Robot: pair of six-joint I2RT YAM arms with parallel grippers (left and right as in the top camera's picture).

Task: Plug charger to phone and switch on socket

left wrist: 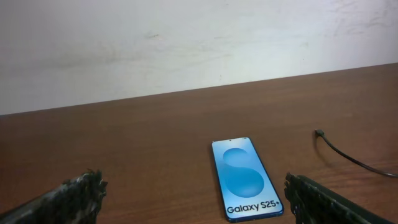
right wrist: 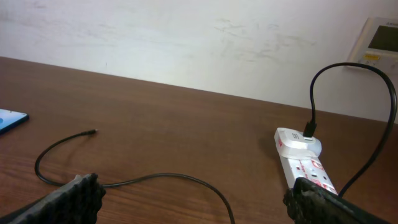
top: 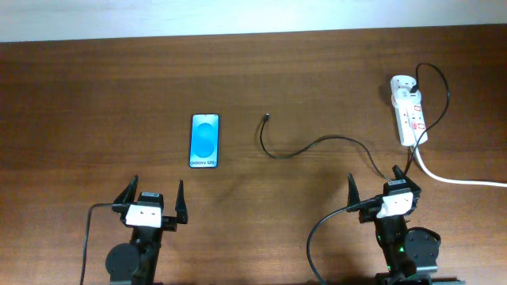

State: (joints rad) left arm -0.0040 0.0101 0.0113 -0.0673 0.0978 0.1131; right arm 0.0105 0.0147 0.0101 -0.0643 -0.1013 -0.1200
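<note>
The left arm (top: 136, 245) sits low at the near edge of the brown wooden table (top: 95, 87), wrist aimed straight ahead. The left fingers (top: 130, 191) are spread wide and hold nothing. The small rectangular black-framed smartphone with a bright blue screen (top: 204, 141) lies flat ahead of them, well apart. The right arm (top: 405, 241) is posed the same way, and the right fingers (top: 352, 190) are also wide and empty. The thin, long black charger cable (top: 317, 142) curls across the table, and its small plug tip (top: 267, 118) lies free near the phone's right side, not touching it. The cable's other end loops into the far end of the white elongated power strip with red switch marks (top: 409, 115), which lies ahead of the right arm. Its thick white cord (top: 459, 180) trails rightward. The switches look too small to read
</note>
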